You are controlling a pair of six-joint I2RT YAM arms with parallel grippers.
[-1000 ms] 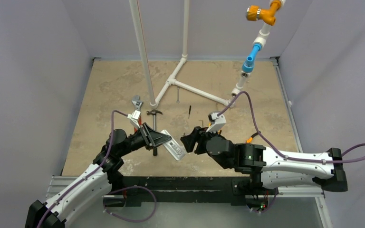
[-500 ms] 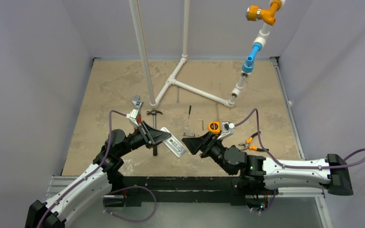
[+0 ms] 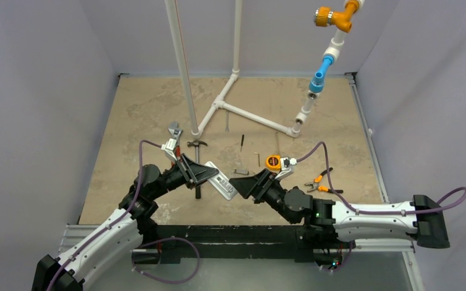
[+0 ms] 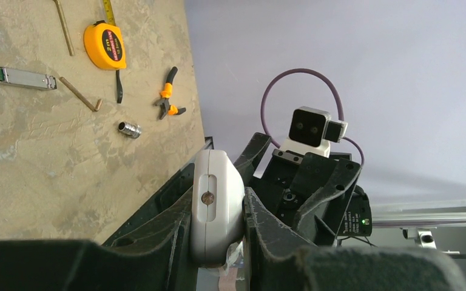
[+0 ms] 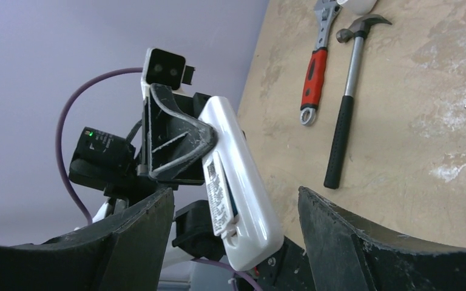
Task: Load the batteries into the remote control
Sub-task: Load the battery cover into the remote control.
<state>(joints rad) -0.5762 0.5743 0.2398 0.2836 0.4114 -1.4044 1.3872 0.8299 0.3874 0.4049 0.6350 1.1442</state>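
My left gripper (image 3: 201, 174) is shut on the white remote control (image 3: 222, 185) and holds it above the table, tilted, with its free end toward the right arm. In the left wrist view the remote's end (image 4: 216, 203) is clamped between my left gripper's (image 4: 217, 227) fingers. My right gripper (image 3: 246, 183) is open, facing that free end. In the right wrist view the remote (image 5: 243, 194) sits between my right gripper's (image 5: 236, 242) spread fingers, touching neither. A labelled cover (image 5: 217, 195) lies on the remote's back, with a blue sliver showing in the gap beneath it. The batteries are otherwise hidden.
A hammer (image 5: 346, 115) and a red-handled wrench (image 5: 314, 66) lie behind the left gripper. An orange tape measure (image 3: 273, 162), orange pliers (image 3: 318, 180), hex keys, a silver socket (image 4: 129, 129) and a silver module (image 4: 18, 77) lie on the table. A white pipe frame (image 3: 230, 109) stands behind.
My right arm has dropped its wrist and swung its open gripper left, up to the remote's free end. The left arm and the remote have not moved.
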